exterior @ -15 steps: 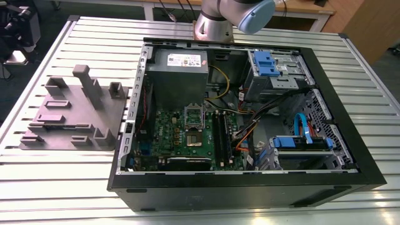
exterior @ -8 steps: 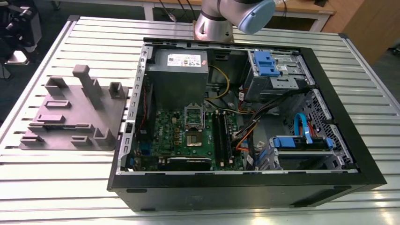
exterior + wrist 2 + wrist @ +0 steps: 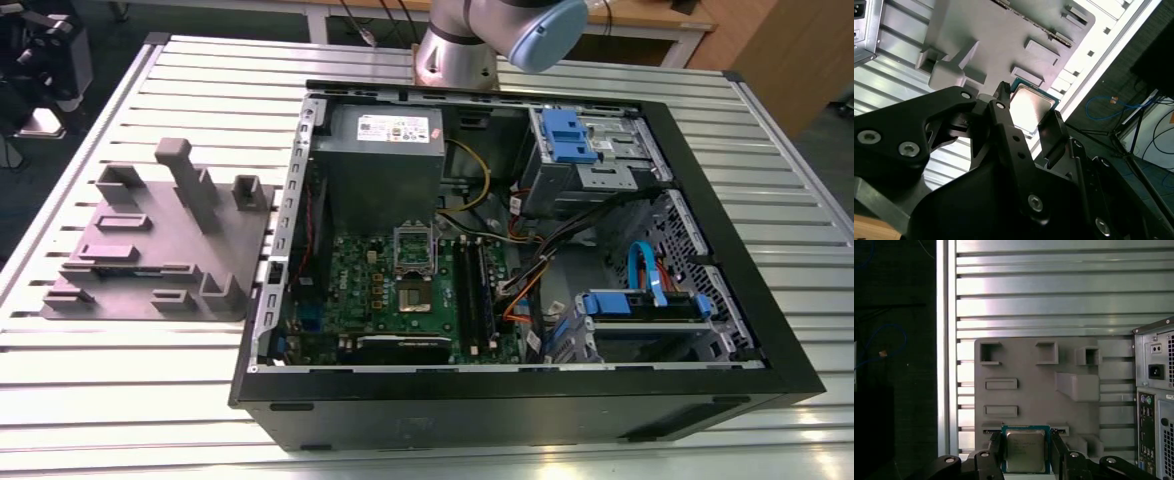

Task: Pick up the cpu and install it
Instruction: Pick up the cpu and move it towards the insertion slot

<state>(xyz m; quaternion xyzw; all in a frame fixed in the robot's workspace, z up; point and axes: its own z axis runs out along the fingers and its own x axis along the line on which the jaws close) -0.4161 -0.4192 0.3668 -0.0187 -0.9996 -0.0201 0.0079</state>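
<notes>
1. Outwardly, in the exterior view, a ribbed metal desk [image 3: 134,400] carries an open black computer case [image 3: 534,400] with a green motherboard [image 3: 387,290]. Beside it, on the exterior view's left, lies a matte grey plastic plate [image 3: 147,250] with upright blocks.
2. In the second wrist view, the black angular end effector [image 3: 1028,106] pinches the cpu [image 3: 1030,102], a flat square with a shiny silver top, between its fingertips.
3. In the first wrist view, the cpu [image 3: 1025,450] sits clamped between the two fingers [image 3: 995,450], held well above the plate [image 3: 1029,370].

Case [image 3: 534,395] open-topped; socket [image 3: 411,295] free from above, power supply [image 3: 384,150] and cables [image 3: 518,270] close beside. Gripper [image 3: 1026,439] holds cpu [image 3: 1025,454] clear above blocks [image 3: 1077,386] of plate [image 3: 1024,365].
</notes>
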